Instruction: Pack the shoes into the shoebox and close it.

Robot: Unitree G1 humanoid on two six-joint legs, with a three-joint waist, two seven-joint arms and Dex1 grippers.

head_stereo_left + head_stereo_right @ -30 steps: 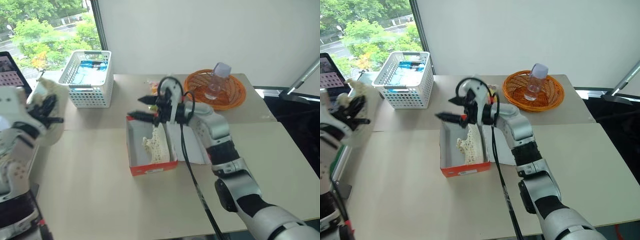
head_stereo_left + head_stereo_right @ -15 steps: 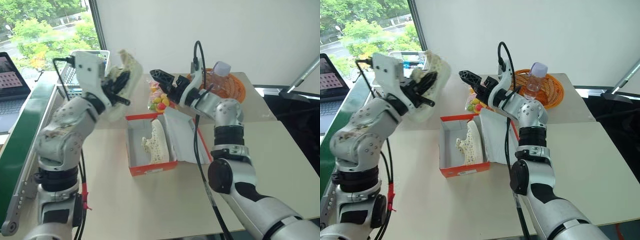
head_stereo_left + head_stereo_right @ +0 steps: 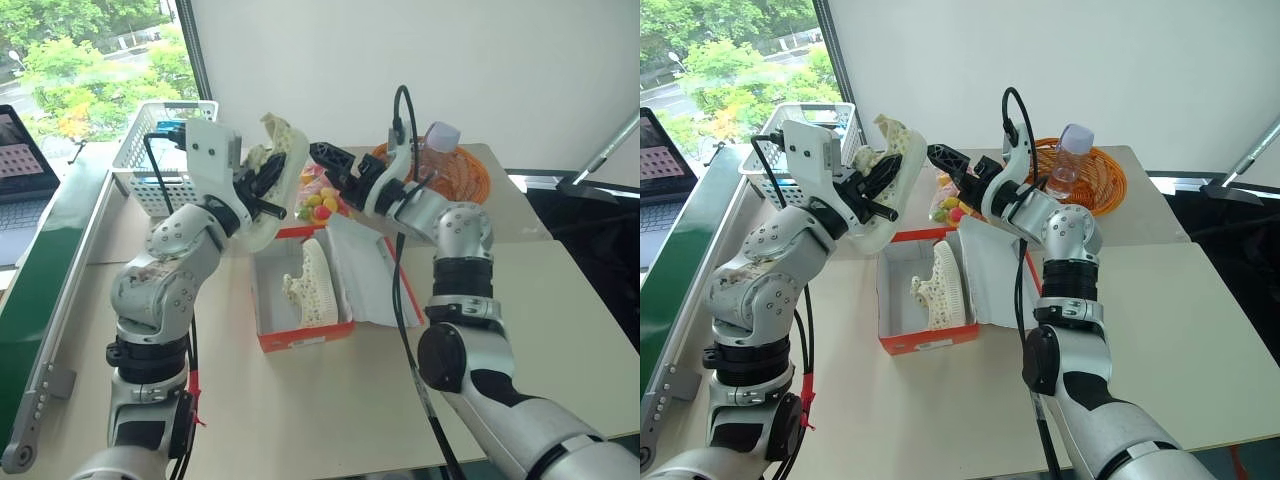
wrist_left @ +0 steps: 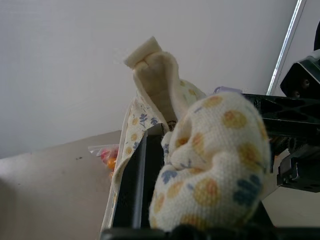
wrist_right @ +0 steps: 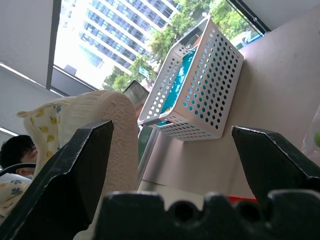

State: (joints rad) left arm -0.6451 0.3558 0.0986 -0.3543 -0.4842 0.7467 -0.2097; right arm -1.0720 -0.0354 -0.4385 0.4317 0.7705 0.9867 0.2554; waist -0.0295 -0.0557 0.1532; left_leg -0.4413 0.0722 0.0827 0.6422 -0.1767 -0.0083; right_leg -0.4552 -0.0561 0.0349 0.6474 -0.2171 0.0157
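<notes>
The red-orange shoebox (image 3: 305, 338) lies open on the table, its lid (image 3: 368, 272) folded out flat to the right, white side up. One cream knit shoe (image 3: 312, 285) lies inside the box. My left gripper (image 3: 266, 196) holds the other shoe (image 3: 283, 150) in the air over the box's back left corner, shut on its collar; the printed lining (image 4: 210, 165) bulges beside the fingers (image 4: 135, 185). My right gripper (image 3: 334, 168) hangs open above the box's back edge, pointing at the held shoe (image 5: 117, 125), which sits just off one of its fingers (image 5: 80, 165).
A white lattice basket (image 3: 175, 150) stands at the back left. An orange wicker basket (image 3: 470, 180) with a clear bottle (image 3: 438, 140) is at the back right. A bag of coloured sweets (image 3: 320, 200) lies behind the box. A laptop (image 3: 20, 150) sits far left.
My left arm has swung in from the far left with the shoe, to above the box's back left corner. My right gripper has shifted right at about the same height, rolled and turned toward the shoe.
</notes>
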